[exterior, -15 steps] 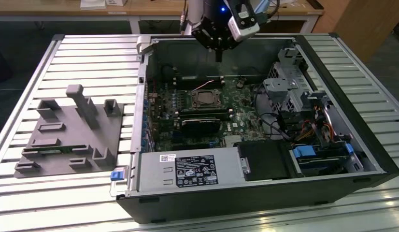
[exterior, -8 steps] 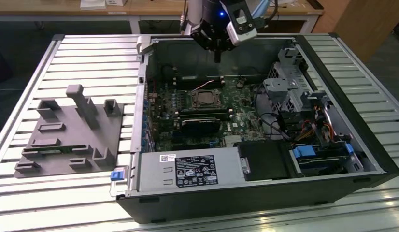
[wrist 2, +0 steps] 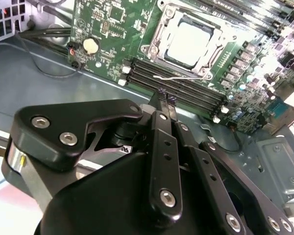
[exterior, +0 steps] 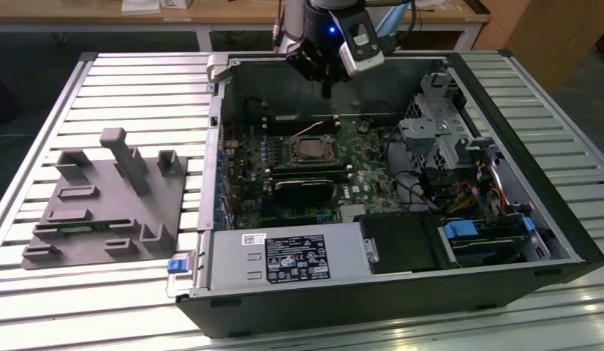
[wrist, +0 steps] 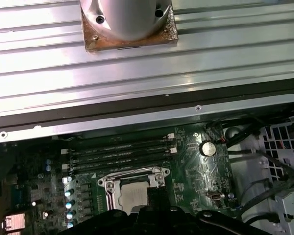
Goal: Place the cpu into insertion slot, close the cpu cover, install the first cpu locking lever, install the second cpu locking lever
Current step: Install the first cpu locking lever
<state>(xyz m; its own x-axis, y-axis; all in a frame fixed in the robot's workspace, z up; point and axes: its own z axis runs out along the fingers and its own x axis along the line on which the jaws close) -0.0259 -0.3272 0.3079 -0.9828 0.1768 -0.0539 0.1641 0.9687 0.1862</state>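
Matte black gripper (wrist 2: 166, 97), fingers pressed together and empty, hangs above green circuit board (wrist 2: 112, 29); dull silver square cpu (wrist 2: 190, 39) sits in metal-rimmed insertion slot (wrist 2: 154, 47).

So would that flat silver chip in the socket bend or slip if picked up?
Probably stiff, not floppy: the cpu looks a flat, metal-topped square. Likely light, being so thin. Its smooth top could be slippery, and it sits low inside the cpu cover.
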